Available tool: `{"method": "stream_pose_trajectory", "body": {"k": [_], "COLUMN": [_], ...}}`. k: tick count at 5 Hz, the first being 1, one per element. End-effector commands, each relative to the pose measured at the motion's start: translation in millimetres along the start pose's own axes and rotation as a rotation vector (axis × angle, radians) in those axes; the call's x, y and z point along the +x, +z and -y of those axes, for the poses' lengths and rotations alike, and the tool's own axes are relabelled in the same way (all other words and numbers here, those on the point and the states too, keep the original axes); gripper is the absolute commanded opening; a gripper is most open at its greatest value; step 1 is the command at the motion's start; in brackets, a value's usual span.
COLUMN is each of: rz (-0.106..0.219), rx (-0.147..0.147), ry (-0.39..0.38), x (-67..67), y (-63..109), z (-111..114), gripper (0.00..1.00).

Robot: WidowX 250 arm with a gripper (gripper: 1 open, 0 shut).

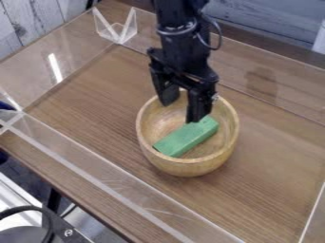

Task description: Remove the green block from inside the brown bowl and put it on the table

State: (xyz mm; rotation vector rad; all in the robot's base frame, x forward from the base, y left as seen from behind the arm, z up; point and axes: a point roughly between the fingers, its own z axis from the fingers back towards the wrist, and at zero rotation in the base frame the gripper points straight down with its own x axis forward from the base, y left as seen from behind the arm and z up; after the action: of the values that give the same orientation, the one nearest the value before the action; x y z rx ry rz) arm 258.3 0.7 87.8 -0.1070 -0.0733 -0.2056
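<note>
The small bright green rectangular bar (188,139) is lying flat in the bottom of the round light-brown wooden bowl (158,159), angled diagonally, with its upper end up near the far right wall. Looks like a stiff, light little block with flat smooth faces, so my guess is it won't squish or break but could skate out of a sloppy pinch. Best bet is probably pinching across the two long sides somewhere around the middle, not the ends, since the bowl's curve crowds those. The black end effector (184,104) is hanging right over the bar's upper end, pointing down, fingers spread wide with nothing between them, tips roughly at rim level. All of it sits on the brown wood-grain counter (89,100), with clear acrylic walls (76,180) along the edges.
</note>
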Motion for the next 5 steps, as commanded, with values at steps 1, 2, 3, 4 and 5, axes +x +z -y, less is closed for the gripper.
{"method": "stream_pose_trajectory", "body": {"k": [1, 2, 3, 4, 5], "rz": [0.031, 0.009, -0.006, 0.021, 0.063], "rx": [0.007, -0.001, -0.001, -0.017, -0.032], "ry": [0.034, 0.057, 0.080, 0.063, 0.037], "x": [3.9, -1.7, -6.8, -18.7, -30.8], "y": [5.8, -1.9, -7.6, -19.7, -35.0], "z": [-2.8, -2.8, -7.0, -9.1, -12.0], "gripper": [1.00, 1.00, 1.00, 1.00, 1.00]}}
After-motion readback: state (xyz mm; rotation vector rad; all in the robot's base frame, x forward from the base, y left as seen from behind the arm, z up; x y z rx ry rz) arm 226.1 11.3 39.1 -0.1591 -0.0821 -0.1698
